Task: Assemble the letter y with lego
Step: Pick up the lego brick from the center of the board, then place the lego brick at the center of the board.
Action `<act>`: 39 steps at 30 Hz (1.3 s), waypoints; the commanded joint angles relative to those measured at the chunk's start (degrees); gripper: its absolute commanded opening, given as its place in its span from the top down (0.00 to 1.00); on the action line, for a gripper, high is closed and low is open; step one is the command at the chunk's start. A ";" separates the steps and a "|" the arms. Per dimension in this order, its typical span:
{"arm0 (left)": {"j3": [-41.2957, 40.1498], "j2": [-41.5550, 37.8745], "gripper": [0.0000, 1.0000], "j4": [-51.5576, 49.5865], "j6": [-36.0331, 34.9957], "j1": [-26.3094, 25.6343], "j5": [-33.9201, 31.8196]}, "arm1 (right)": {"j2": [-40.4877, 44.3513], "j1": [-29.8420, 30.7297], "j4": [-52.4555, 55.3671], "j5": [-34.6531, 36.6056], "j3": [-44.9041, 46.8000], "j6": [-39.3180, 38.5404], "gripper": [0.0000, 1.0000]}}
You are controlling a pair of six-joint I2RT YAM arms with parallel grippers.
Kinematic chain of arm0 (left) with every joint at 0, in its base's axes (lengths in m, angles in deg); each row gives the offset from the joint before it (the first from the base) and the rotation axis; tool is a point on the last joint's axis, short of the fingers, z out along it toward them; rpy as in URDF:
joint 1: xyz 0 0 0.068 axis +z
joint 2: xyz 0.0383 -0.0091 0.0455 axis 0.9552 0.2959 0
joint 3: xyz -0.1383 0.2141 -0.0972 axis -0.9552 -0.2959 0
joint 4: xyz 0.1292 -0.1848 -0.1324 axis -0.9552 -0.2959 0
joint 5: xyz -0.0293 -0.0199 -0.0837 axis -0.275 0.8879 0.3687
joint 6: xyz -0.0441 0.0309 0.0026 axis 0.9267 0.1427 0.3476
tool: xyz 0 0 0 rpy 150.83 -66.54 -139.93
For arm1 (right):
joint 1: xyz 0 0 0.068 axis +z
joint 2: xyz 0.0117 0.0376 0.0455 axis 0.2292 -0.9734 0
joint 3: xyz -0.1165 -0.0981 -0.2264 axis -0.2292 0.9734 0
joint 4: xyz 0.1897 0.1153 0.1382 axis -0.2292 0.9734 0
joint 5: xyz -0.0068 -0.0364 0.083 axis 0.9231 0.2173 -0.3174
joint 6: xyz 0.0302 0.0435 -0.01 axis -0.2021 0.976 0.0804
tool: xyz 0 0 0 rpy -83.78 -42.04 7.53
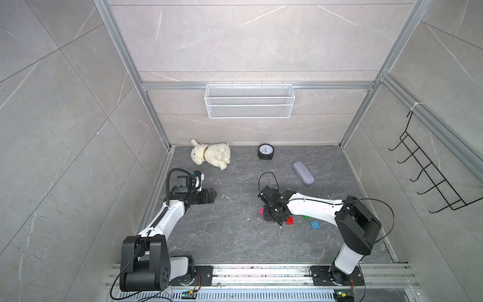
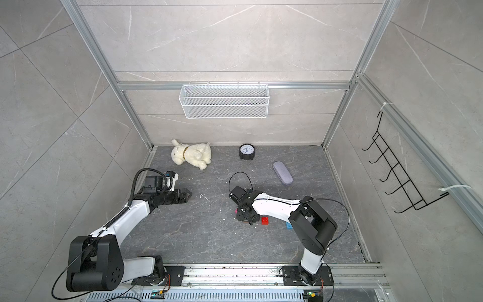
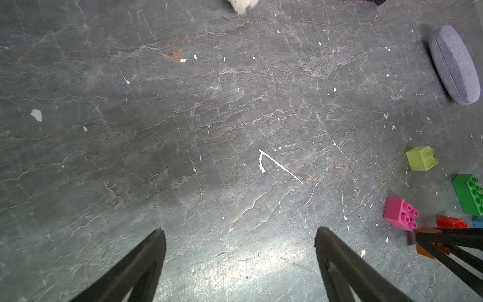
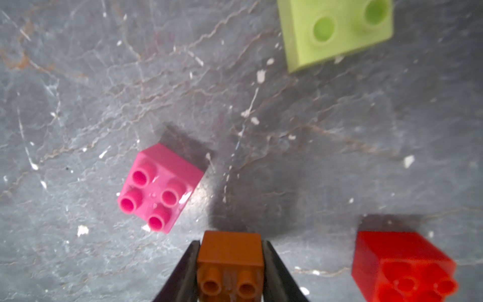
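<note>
At the bottom of the right wrist view: orange brick (image 4: 230,251), pinched on two sides by the dark fingers (image 4: 183,274) of the right gripper (image 4: 230,245), studs facing the camera. Cannot tell whether lifted off the table (image 1: 235,235) or resting on it.

Taking a top view as the clock face, with 12 toward the back wall (image 1: 248,130) and the right gripper at the centre:
- Pink brick (image 1: 261,211) at about 10 o'clock, just beside, not touching.
- Red brick (image 1: 289,221) at about 4 o'clock, near.
- Green brick (image 1: 306,217) further out at 3 o'clock, partly under the right arm (image 1: 313,206).
- Blue brick (image 1: 314,224) outermost, at about 4 o'clock.

Yellow-green brick (image 4: 337,31) seen only from the wrist views, near the pink one but apart. All six lying separate, none joined.

Left gripper (image 3: 240,231) well apart, between 9 and 10 o'clock, spread wide over bare table, holding nothing.

Toward the back: plush dog (image 1: 210,155) at 11 o'clock, clock (image 1: 265,151) at 12, grey glasses case (image 1: 303,172) at 1.
</note>
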State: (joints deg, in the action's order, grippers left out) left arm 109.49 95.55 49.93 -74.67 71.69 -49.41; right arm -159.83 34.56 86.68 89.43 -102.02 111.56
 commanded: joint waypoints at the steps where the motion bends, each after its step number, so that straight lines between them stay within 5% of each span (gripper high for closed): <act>1: -0.37 -1.34 0.08 1.08 0.54 0.40 2.09 | -2.04 0.49 0.21 0.98 -2.26 1.27 0.61; 19: -1.17 -1.79 0.07 1.82 0.36 1.10 2.48 | -15.66 0.24 0.58 0.56 -20.46 -4.64 0.61; 39: -1.70 -1.97 0.07 2.36 0.89 1.18 3.51 | -9.86 4.78 4.66 1.28 -12.10 -0.60 0.59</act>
State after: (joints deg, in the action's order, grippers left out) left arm 108.14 95.05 51.33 -74.45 72.47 -47.86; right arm -171.26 38.65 88.05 89.87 -114.89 109.35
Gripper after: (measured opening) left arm 0.928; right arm 0.411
